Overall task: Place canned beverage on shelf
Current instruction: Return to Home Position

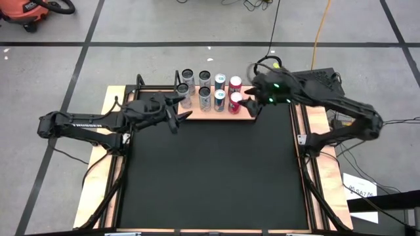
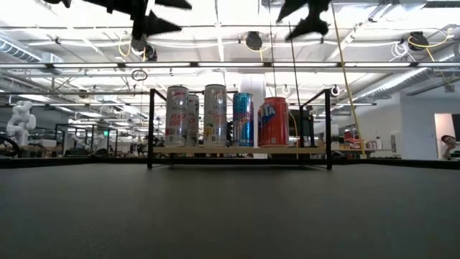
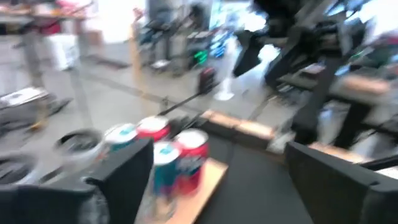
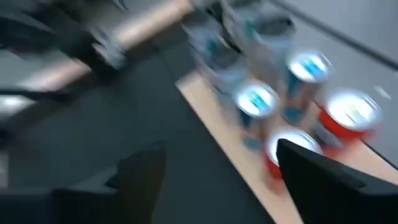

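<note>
Black tabletop (image 2: 230, 216) runs from the near edge to the shelf (image 2: 237, 150) at the far side, and no can stands on it. The cans (image 1: 205, 92) are all on the shelf in two rows of four. Silver ones are to the left, blue ones come next, and two red cans (image 1: 235, 98) stand at the right end, one behind the other.

Both arms hang above the shelf's ends. The left end effector (image 1: 177, 118) hovers just beside the near left corner, released, with nothing between its spread fingers. The right end effector (image 1: 251, 106) hovers near the right end, close to the red cans, also released and carrying nothing.

The placing looks done, and what remains is likely only to draw the arms back.

The risk lies in that retreat. Each end effector sits close to a black upright (image 2: 329, 129), and the right one is close to the nearest red can. A sideways swing before lifting clear could clip either. The cans are tall, slim and tightly packed, so one knock would probably topple its neighbours or push the back row off the far edge. The light board itself might also shift if an upright is caught.
</note>
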Tool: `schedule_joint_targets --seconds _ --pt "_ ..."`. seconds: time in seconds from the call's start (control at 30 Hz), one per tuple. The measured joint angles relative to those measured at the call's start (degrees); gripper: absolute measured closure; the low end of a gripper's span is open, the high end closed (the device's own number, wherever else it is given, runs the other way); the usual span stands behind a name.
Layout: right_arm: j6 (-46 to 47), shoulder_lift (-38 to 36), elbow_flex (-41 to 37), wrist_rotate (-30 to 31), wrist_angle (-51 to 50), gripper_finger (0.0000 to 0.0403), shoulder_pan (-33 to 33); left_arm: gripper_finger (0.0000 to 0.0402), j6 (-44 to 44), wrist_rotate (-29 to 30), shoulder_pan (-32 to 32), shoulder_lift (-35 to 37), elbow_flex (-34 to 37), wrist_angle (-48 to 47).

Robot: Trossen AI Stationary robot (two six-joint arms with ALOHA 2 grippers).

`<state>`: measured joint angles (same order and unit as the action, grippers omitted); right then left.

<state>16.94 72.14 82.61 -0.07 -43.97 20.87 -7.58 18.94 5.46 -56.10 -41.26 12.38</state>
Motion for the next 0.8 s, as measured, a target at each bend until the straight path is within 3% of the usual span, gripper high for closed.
schedule_joint_targets --seconds 0.13,0.33,0.43,0.53,0.8 --pt "3.8 -8.2 -9.2 1.8 11.9 0.0176 -5.4 0.0126 1.4 -4.4 -1.3 0.0 0.0 5.7" --pt "10.3 -18.4 -26.8 2.7 33.5 0.0304 -13.6 0.0303 1.9 -10.9 -2.4 0.0 1.8 10.8" --pt "8.7 -20.8 -31.2 5.0 38.2 0.0363 -18.4 0.0381 -0.1 -12.7 -3.7 -0.1 5.9 14.5" --pt "4.2 -22.5 -32.3 7.9 37.3 0.0396 -22.2 0.0389 -1.1 -12.0 -5.3 0.3 10.8 20.8" --pt "-1.4 -33.1 -32.3 13.7 26.5 0.0401 -24.0 0.0400 2.5 -8.1 -6.7 10.7 19.2 23.8"
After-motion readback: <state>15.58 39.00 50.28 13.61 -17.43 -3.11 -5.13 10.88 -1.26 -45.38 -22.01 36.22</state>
